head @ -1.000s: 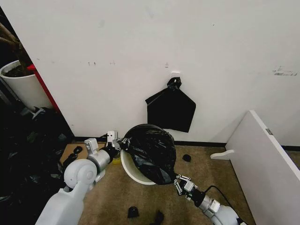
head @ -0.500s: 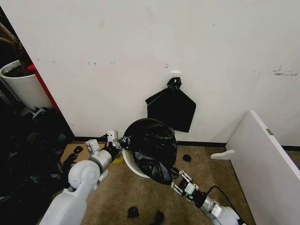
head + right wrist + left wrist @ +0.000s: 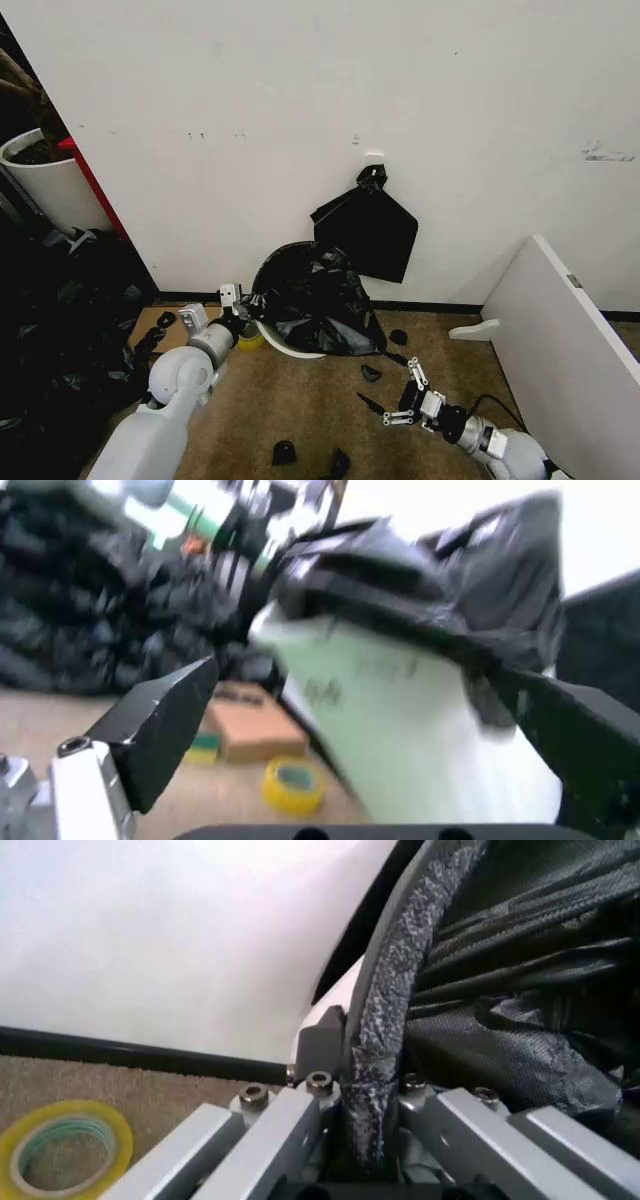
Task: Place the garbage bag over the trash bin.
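The left end effector (image 3: 232,312) is clenched on the garbage bag (image 3: 312,300), limp, slippery film best pinched at its hem over the trash bin (image 3: 283,343) rim, while the right end effector (image 3: 404,400) hangs released, apart.

trash bin (image 3: 290,349) mostly hidden under garbage bag (image 3: 315,298)

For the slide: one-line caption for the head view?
Left gripper pinches garbage bag draped over tipped trash bin; right gripper open, clear.
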Motion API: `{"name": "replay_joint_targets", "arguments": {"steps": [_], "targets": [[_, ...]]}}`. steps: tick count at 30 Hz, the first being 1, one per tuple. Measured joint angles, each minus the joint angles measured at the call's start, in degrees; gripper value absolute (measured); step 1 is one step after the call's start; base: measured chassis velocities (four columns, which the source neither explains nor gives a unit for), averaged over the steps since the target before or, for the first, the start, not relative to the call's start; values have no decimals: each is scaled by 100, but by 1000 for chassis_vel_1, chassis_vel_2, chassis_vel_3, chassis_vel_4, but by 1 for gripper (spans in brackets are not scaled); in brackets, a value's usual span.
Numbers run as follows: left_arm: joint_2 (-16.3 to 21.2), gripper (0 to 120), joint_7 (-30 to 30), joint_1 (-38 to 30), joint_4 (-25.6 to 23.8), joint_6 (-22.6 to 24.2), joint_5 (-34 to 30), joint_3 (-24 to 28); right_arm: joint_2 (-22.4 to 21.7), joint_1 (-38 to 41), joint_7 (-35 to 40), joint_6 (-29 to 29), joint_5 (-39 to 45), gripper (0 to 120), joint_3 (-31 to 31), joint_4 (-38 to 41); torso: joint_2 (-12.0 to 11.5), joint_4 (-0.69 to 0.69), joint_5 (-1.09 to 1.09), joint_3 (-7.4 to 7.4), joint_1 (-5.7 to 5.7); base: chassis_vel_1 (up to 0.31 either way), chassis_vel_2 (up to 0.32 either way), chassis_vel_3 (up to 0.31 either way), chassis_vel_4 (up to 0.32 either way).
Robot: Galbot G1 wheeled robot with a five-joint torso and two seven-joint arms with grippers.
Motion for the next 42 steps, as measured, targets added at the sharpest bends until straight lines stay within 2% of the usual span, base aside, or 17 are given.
{"name": "replay_joint_targets", "arguments": {"steps": [4,6,8,9,10,13,16,19,23,25,26,27,32,35,36,40,42], "targets": [[-63,0,-11,58,41,-148,193,57,85,-38,256,2,125,100,-40,356,0,0,0,0,0,0,0,0,0],[-113,0,-15,110,70,-295,428,117,152,-81,1038,16,-153,100,-148,675,0,2,-1,0,0,0,0,0,0],[-143,0,-17,124,79,-386,555,175,212,-118,1981,-5,-830,100,-218,922,0,1,-1,0,0,0,0,0,0],[-143,0,-17,124,79,-386,555,175,212,-118,1981,-5,-830,100,-218,922,0,1,-1,0,0,0,0,0,0],[-160,0,-19,125,82,-438,635,213,244,-134,2526,-85,-1254,100,-263,1074,0,0,0,0,0,0,0,0,0],[-174,0,-38,118,97,-512,741,271,299,-182,3452,-425,-1918,100,-296,1377,0,0,-1,0,0,0,0,0,0],[-166,0,-53,117,97,-531,753,284,281,-232,3710,-634,-2073,100,-307,1557,0,0,-1,0,0,0,0,0,0],[-159,0,-71,117,96,-575,768,304,219,-257,3524,-672,-2089,100,-359,1624,0,0,0,0,0,0,0,0,0],[-157,0,-83,119,121,-762,943,380,117,-337,3239,-1050,-2415,100,-497,1788,0,0,1,0,0,0,0,0,0],[-156,0,-84,126,131,-824,1014,407,97,-362,3299,-1233,-2571,93,-536,1833,0,0,0,0,0,0,0,0,0],[-158,0,-81,148,146,-938,1151,468,62,-390,3452,-1628,-2809,87,-629,1918,0,0,0,0,0,0,0,0,0],[-158,0,-81,148,146,-938,1151,468,62,-390,3452,-1628,-2809,87,-629,1918,0,0,0,0,0,0,0,0,0],[-171,0,-20,184,180,-1297,1731,650,-85,-317,4375,-3369,-3138,66,-1177,2219,0,1,0,0,0,0,0,0,0],[-162,0,-2,181,183,-1337,1815,675,-130,-304,4589,-3701,-3137,58,-1293,2311,0,1,0,0,0,0,0,0,0],[-157,0,11,168,183,-1364,1859,698,-223,-293,4795,-4222,-3073,52,-1482,2466,0,0,1,0,0,0,0,0,0],[-167,0,13,158,189,-1379,1875,720,-355,-303,4791,-4764,-2969,35,-1547,2614,0,0,0,0,0,0,0,0,0],[-169,0,13,158,189,-1379,1876,721,-369,-306,4776,-4821,-2963,34,-1547,2624,0,0,0,0,0,0,0,0,0]]}}
